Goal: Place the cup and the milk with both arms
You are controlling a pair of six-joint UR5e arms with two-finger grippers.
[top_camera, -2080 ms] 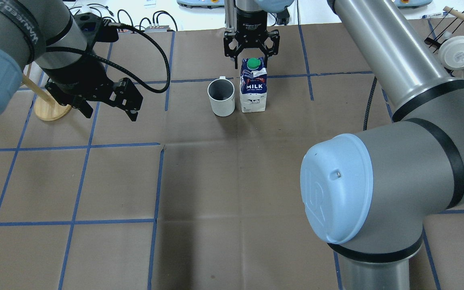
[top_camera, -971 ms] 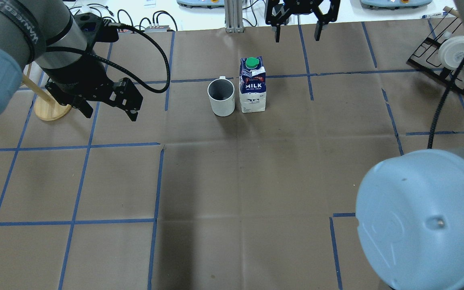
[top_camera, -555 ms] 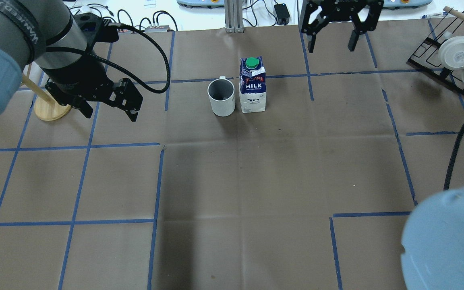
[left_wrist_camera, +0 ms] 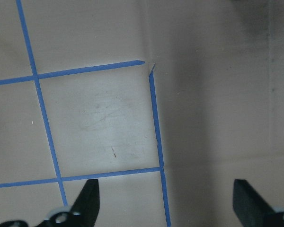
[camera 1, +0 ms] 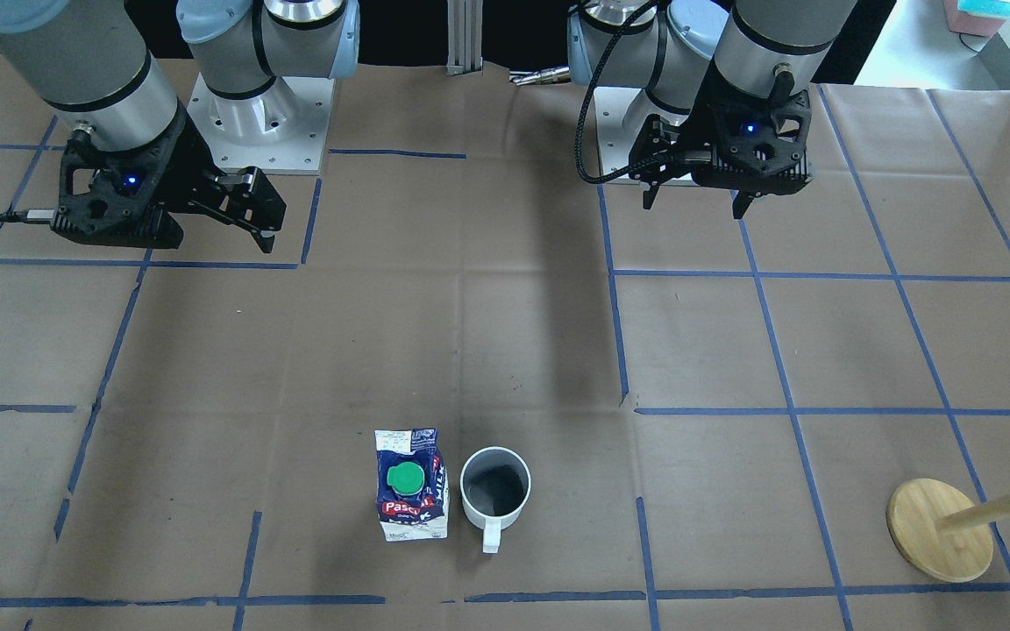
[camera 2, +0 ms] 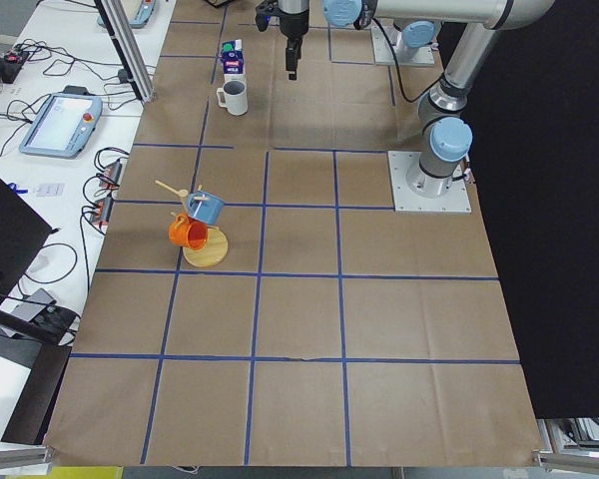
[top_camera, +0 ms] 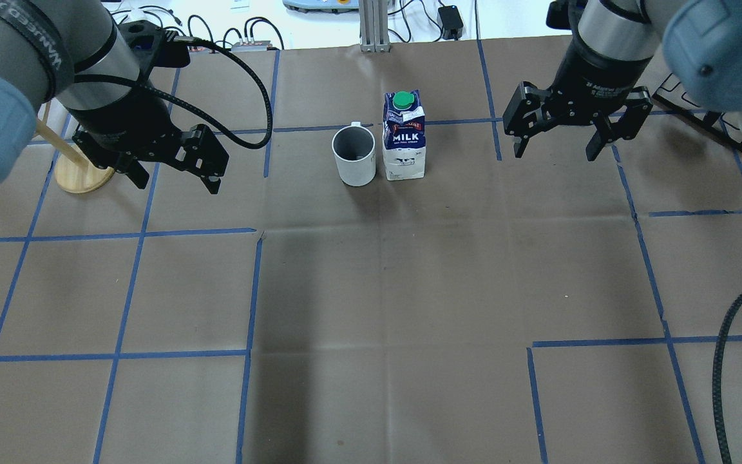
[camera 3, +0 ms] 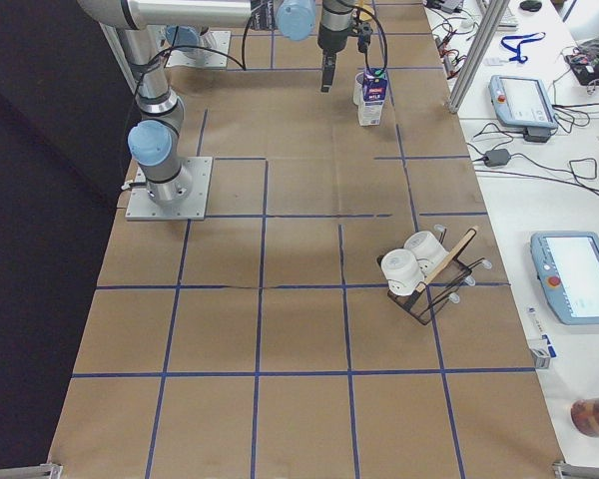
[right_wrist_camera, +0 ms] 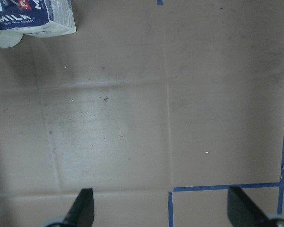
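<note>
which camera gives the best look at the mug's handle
The exterior front-facing view: the handle points toward that camera, its whole loop clear of the mug. Overhead shows only a sliver behind the rim. Exterior left shows it tiny; in exterior right the milk carton partly hides the mug. Wrist views miss it.

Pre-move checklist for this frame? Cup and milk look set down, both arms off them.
1. Milk standing upright: ok.
2. Cup upright, mouth up, on the robot's left of the milk: ok.
3. Gap between cup and milk: small but clear, they stand very close.
4. Left hand open and empty: ok.
5. Right hand open and empty: ok.
6. Both hands well clear of cup and milk: ok.
</note>
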